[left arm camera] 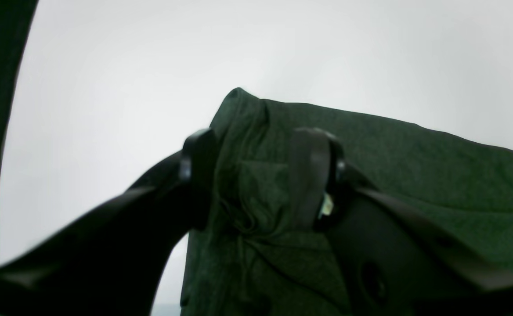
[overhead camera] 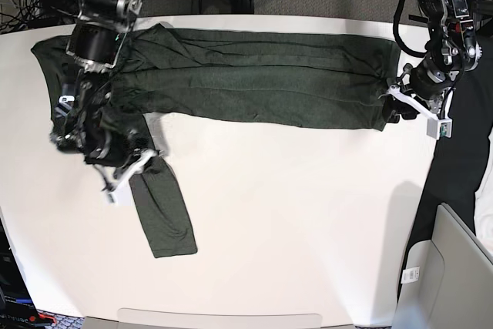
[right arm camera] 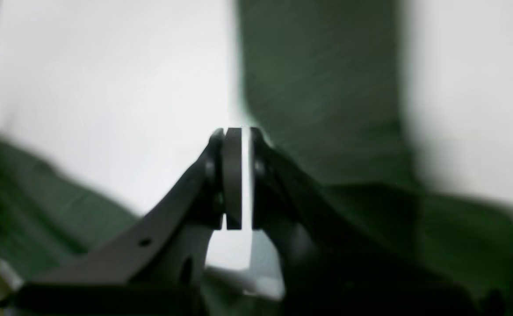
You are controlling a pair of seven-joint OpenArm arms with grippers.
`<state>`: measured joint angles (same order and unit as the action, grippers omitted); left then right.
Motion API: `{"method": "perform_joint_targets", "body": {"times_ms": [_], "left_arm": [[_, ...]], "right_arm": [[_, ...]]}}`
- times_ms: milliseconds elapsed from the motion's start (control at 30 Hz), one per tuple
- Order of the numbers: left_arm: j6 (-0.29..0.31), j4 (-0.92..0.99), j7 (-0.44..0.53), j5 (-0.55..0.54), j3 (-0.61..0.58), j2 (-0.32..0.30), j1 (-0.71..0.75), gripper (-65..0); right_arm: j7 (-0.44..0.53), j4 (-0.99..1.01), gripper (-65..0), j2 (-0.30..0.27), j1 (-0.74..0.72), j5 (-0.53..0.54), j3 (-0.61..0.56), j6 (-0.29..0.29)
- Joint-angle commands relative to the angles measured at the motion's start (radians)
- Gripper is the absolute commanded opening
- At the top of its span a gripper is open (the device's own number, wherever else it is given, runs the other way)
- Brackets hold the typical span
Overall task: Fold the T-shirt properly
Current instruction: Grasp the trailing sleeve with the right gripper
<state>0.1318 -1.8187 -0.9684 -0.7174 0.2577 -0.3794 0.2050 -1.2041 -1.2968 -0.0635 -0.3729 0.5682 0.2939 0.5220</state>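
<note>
Now the T-shirt (left arm camera: 414, 175) hem lies below the empty left hand (left arm camera: 261, 175) fingers.

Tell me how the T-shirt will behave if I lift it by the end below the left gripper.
Probably floppy: the T-shirt lies in soft folds below the empty left gripper fingers, so it should drape, not hold shape. The long strip across the table would likely sag and drag. The loose sleeve near the shut right gripper may trail behind.

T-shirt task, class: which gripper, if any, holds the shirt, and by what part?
The left gripper holds nothing; it is part open above the end of the T-shirt. The right gripper is shut on nothing.
</note>
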Motion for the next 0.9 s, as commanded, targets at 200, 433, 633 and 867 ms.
{"method": "perform_joint_targets", "body": {"times_ms": [200, 433, 633, 867], "left_arm": [[0.006, -0.02, 0.016, -0.006, 0.01, -0.014, -0.008, -38.1], [0.006, -0.02, 0.016, -0.006, 0.01, -0.014, -0.006, -38.1], [0.006, -0.02, 0.016, -0.006, 0.01, -0.014, -0.006, -38.1], [0.006, -0.02, 0.016, -0.006, 0.009, -0.014, -0.008, -38.1]], "right_arm": [[0.019, -0.079, -64.1, 0.103, -0.004, -0.018, -0.071, 0.008], [0.168, -0.109, -49.9, 0.0, -0.1, -0.317, -0.077, -0.07], [0.174, -0.051, -24.0, -0.06, -0.119, -0.342, -0.08, -0.259], [0.172, -0.027, -10.4, -0.088, -0.113, -0.345, -0.08, -0.282]]}}
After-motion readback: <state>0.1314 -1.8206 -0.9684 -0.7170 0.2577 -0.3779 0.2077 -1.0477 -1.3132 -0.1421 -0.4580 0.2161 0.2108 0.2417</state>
